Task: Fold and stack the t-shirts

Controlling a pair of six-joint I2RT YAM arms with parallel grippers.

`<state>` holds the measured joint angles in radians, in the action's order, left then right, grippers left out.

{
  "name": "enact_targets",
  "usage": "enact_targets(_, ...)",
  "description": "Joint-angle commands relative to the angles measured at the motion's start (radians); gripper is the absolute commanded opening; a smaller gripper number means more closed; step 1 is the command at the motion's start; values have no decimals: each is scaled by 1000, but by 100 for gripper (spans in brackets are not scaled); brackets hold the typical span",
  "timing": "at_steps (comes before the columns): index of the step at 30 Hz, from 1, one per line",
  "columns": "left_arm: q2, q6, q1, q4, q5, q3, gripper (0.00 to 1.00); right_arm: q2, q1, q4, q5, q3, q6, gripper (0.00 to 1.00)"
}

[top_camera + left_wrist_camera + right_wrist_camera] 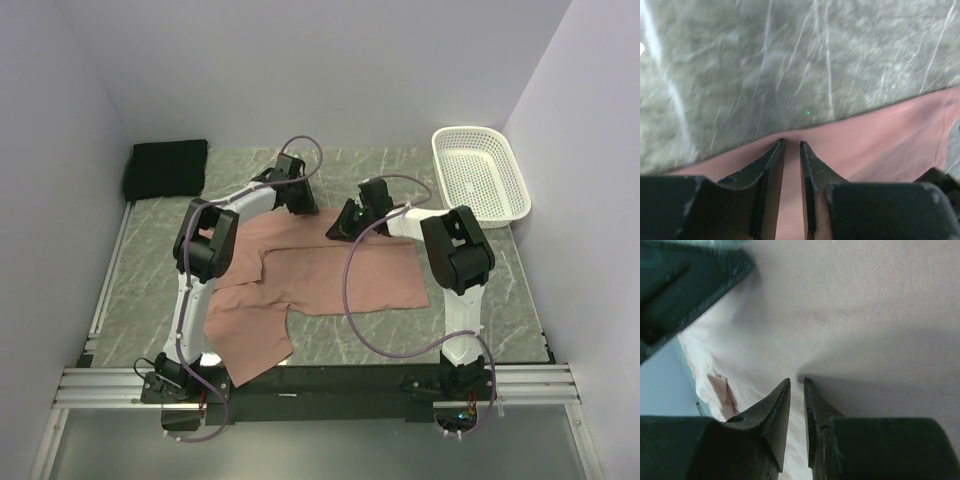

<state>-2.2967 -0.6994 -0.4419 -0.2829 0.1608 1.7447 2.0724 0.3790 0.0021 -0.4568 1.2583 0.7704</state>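
Note:
A salmon-pink t-shirt (340, 275) lies spread on the marble table, one sleeve reaching toward the front left. Both grippers sit at its far edge, close together. My left gripper (304, 206) (791, 144) has its narrow jaws pinched on the shirt's hem (880, 140), with pink cloth between the fingers. My right gripper (341, 228) (797, 381) is likewise shut on a fold of the pink cloth (865, 300). A black folded t-shirt (166, 168) rests at the back left corner, apart from both grippers.
A white mesh basket (480, 172) stands at the back right of the table (150, 290). Walls close in the left, back and right sides. A metal rail runs along the front edge by the arm bases.

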Motion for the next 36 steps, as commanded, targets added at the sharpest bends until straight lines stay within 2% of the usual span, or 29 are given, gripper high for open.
enact_targets(1,-56,5,-3,25,-18,59,26,9,0,52,-17,-30,20,25)
enact_targets(11,-109,6,22,25,-37,96,28,-9,-2,30,-13,-56,-2,25)
enact_targets(17,-44,58,25,22,-49,102,42,-57,-31,-66,33,35,-68,26)
enact_targets(19,-4,66,31,7,-72,104,48,-72,-49,-105,65,65,-98,29)
enact_targets(21,49,67,38,-4,-93,95,53,-95,-84,-119,76,78,-120,35)
enact_targets(23,113,69,42,-4,-153,61,54,-106,-126,-119,61,84,-120,38)
enact_targets(29,258,57,83,-68,-294,-75,54,-106,-221,-140,50,92,-98,38)
enact_targets(36,374,-15,271,-98,-248,-334,52,-68,-296,-206,81,135,-94,37)
